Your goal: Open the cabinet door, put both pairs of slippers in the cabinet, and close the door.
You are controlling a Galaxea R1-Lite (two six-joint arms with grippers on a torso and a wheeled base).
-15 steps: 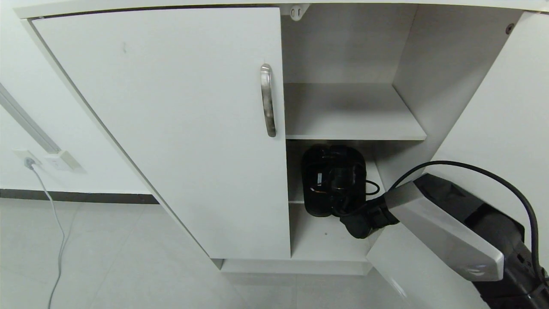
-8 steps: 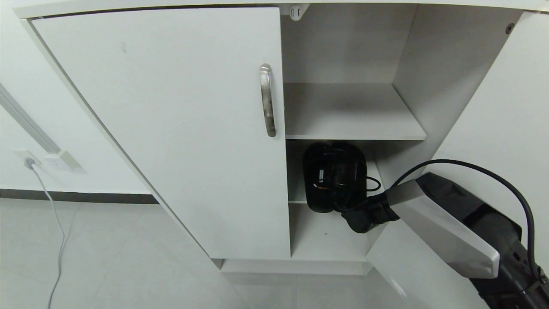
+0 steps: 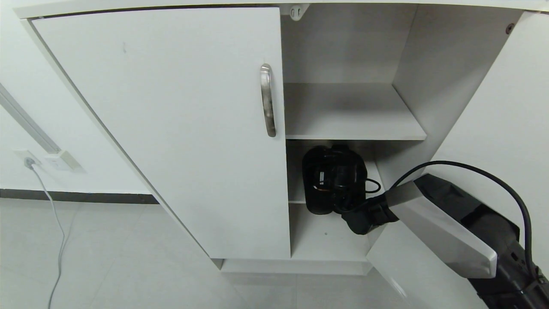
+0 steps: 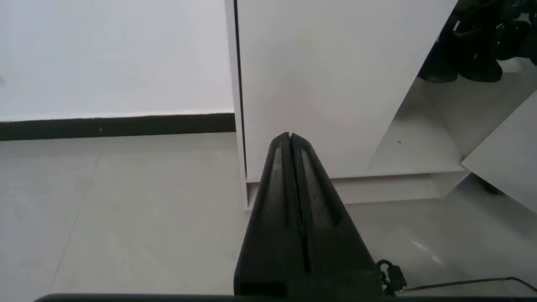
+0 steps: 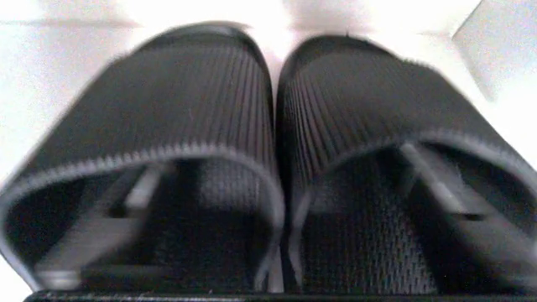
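Observation:
A pair of black slippers [image 3: 332, 180] [image 5: 268, 168] sits side by side in the cabinet's right half, under the upper shelf [image 3: 351, 116] and over the front edge of a lower shelf. My right gripper [image 3: 345, 199] [image 5: 281, 189] reaches in from the right. One finger [image 5: 143, 193] is inside each slipper, and they are moving apart. The right door [image 3: 506, 128] stands open. My left gripper [image 4: 289, 143] is shut on nothing and hangs low over the floor in front of the closed left door [image 3: 171, 120].
The left door carries a metal handle [image 3: 267, 101]. The cabinet's bottom board [image 3: 321, 240] is bare white. A wall socket [image 3: 30, 163] with a grey cable running down to the tiled floor is at the far left.
My right arm has pushed slightly deeper into the cabinet, and the slippers have shifted a little with it. The left arm and the doors are unchanged.

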